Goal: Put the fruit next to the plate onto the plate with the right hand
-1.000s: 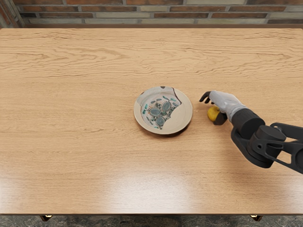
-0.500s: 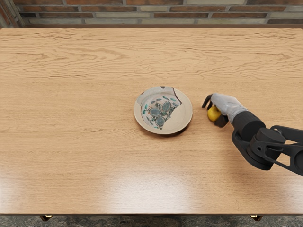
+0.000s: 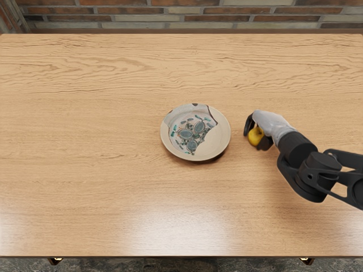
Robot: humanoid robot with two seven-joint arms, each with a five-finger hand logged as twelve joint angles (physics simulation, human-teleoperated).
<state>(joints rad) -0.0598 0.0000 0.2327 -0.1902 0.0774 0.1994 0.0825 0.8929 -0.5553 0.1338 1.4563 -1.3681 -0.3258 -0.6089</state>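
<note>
The little yellow fruit sits on the table just to the right of the plate, not on it. The right hand has its dark fingers curled tight around the fruit. The table is wide, light wood, with lots of bare room on every side of the plate, and a brick wall runs behind its far edge.
</note>
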